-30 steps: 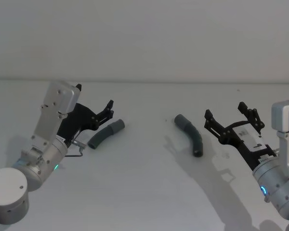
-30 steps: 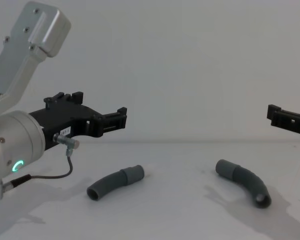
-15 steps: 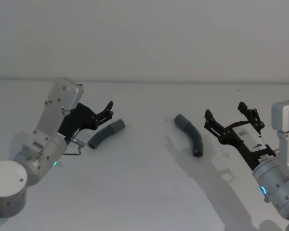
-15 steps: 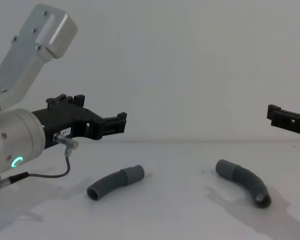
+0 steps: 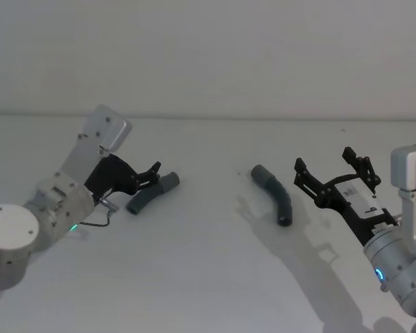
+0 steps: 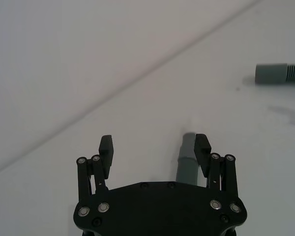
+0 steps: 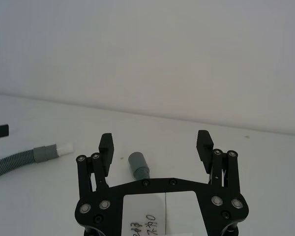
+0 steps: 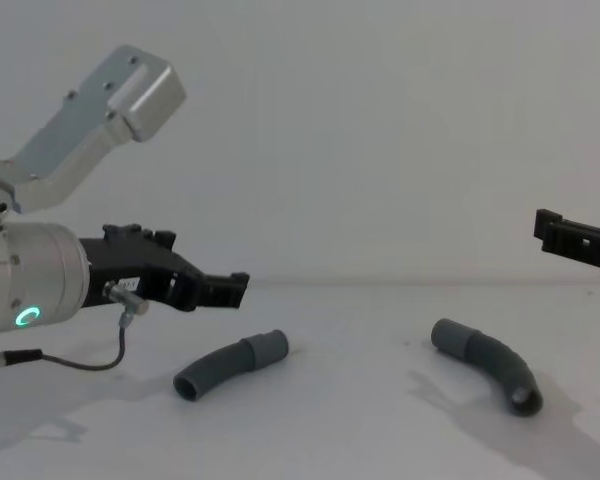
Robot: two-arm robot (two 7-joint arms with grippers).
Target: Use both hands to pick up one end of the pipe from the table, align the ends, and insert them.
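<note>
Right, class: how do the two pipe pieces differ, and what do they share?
The left piece has a white tip at its collar; the right piece shows none. The left piece lies by the open left hand; the right piece lies apart from the right hand. Both are grey, ribbed, curved.

- Plain pale wall (image 5: pixel 208 55) seen at back, bare & evenly lit
- Straight horiz. seam (image 5: pixel 208 116) seen along wall's foot, running L to R across the head view
- Tiny dark speck (image 5: pixel 343 129) noted just in front of seam, twd far R
</note>
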